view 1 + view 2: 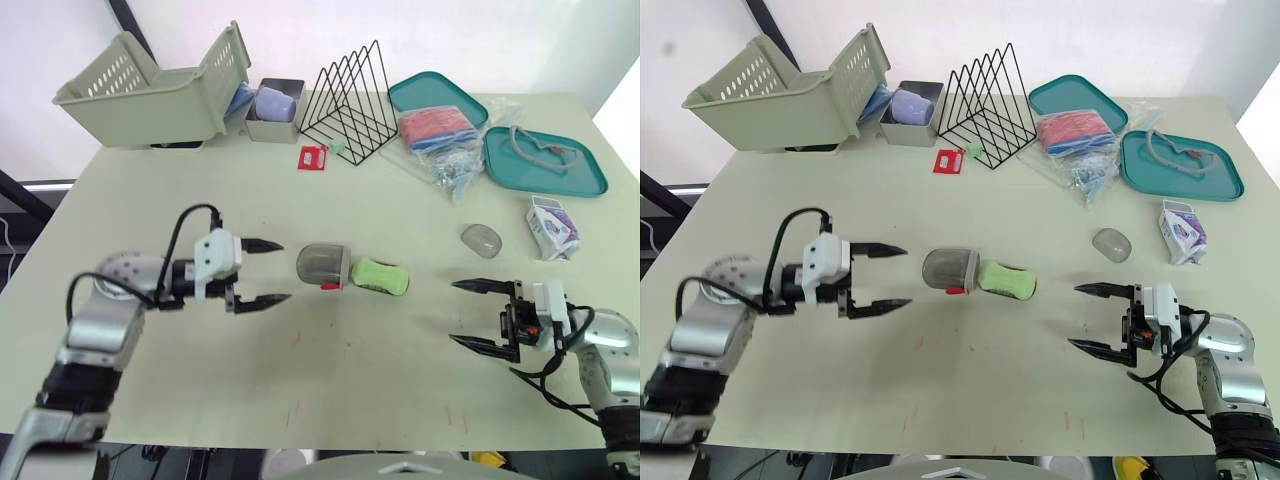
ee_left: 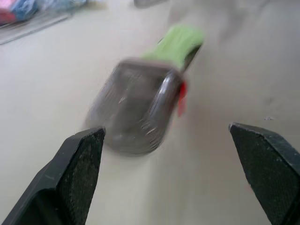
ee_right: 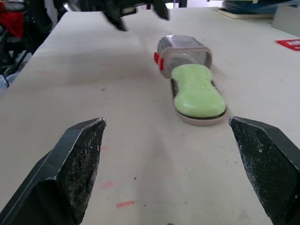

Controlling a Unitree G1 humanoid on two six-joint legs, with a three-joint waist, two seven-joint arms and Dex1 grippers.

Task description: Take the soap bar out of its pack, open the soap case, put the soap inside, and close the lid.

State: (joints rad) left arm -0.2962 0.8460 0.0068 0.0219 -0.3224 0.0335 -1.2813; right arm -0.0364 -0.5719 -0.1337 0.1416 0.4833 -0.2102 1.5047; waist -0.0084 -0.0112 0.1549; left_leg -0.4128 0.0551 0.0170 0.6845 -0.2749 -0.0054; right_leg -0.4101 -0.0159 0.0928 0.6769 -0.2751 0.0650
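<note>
At mid-counter (image 1: pixel 350 370): soap case (image 1: pixel 322 265) lying open, smoky lid with red clasp tipped up. In its base: green soap bar (image 3: pixel 199 91), embossed lettering too faint to read. Just beside the lid: left gripper (image 1: pixel 286 271), spread wide, grasping nothing. Well apart on the other side: right gripper (image 1: pixel 451 311), likewise released. Farther right, near a teal tray (image 1: pixel 580 182): purple-and-white soap pack (image 1: pixel 552 226), print unreadable.
</note>
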